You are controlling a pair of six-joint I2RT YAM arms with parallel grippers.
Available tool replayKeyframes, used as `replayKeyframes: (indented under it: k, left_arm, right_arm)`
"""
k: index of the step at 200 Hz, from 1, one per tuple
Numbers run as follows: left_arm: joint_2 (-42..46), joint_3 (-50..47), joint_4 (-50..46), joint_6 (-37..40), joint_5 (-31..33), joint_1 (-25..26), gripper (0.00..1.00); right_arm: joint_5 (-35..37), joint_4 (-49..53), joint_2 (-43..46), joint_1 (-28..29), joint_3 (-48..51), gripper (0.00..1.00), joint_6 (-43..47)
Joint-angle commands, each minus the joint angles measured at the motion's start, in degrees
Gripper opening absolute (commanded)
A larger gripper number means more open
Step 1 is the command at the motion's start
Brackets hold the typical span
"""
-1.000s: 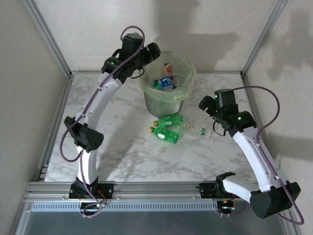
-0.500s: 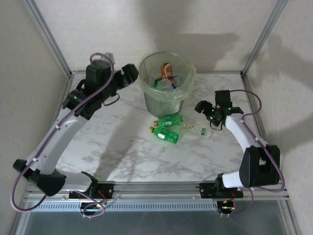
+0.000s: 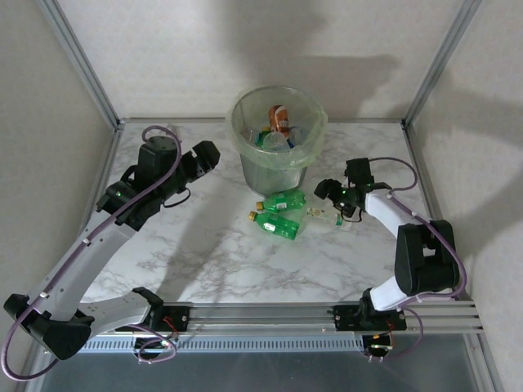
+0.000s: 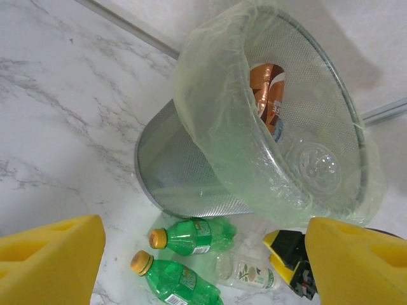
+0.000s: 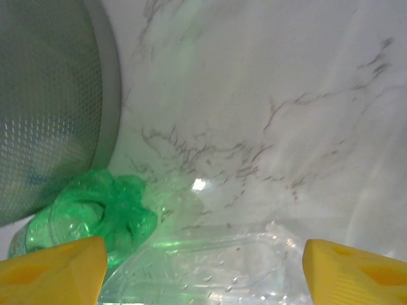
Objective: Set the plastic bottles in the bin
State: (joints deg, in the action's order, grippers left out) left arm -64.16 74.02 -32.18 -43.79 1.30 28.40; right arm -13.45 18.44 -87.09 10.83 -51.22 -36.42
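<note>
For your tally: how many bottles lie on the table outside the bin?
3: two green bottles before the bin, one clear bottle beside them at the right gripper.

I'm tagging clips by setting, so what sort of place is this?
Most likely a robotics lab test cell, not a home: a marble-patterned table boxed in by aluminium framing and plain panels, with a left arm and right arm bolted to the near rail.
</note>
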Motion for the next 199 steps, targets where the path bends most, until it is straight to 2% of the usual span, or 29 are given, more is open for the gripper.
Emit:
replayKeyframes:
  k: [1,35,99,141,158,199]
  left_arm:
    - [0.2,-0.9,1.1,-1.1,-0.7,-0.4,0.81]
    - [-0.3,-1.0,1.6,-1.1,-1.7,-0.4,0.81]
    - [-1.3,-3.1,3.2,-2.5,-3.6,-0.4,0.80]
    - [-2.5,-3.8,4.4,-2.7,-5.0,-0.4,0.79]
    - [-2.9,-4.2,5.1,-3.2,-5.7,-0.4,0.78]
    - [-3.2,-4.9,5.8,-3.6,-6.9,-0.4,0.78]
  right_arm:
    - [0.8,-0.1,2.0,1.6,2.3,0.81,-0.5]
    - [1.9,0.7,6.0,2.9,5.8,0.83,-2.0]
    - [3.2,1.8,15.6,6.4,13.2,0.95,-5.9]
    - [4.3,2.3,17.7,10.2,15.0,0.95,-6.8]
    - [6.7,3.3,16.9,12.0,14.2,0.93,-7.0]
    - [18.0,10.9,11.9,14.1,6.9,0.93,-4.2]
